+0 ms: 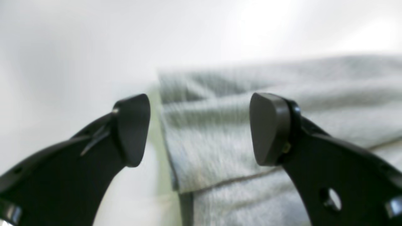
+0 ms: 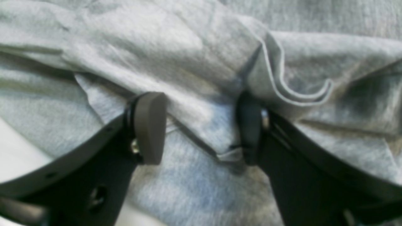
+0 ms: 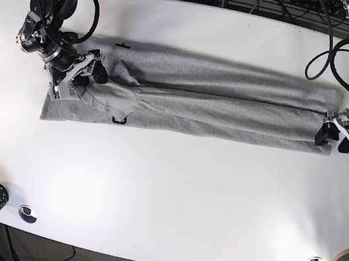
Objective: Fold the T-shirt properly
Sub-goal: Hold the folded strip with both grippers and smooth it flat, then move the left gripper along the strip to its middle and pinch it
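Although the T-shirt (image 3: 193, 97) lies across the far middle of the white table (image 3: 170, 197), already folded lengthwise into a long band, neither end is gripped. At the scene's left end the right tool (image 2: 201, 125) is spread wide over bunched cloth; at the right end the left tool (image 1: 201, 128) gapes wide at the hem's edge. Closing there risks pinching only the top layer, so the fold could split or skew.
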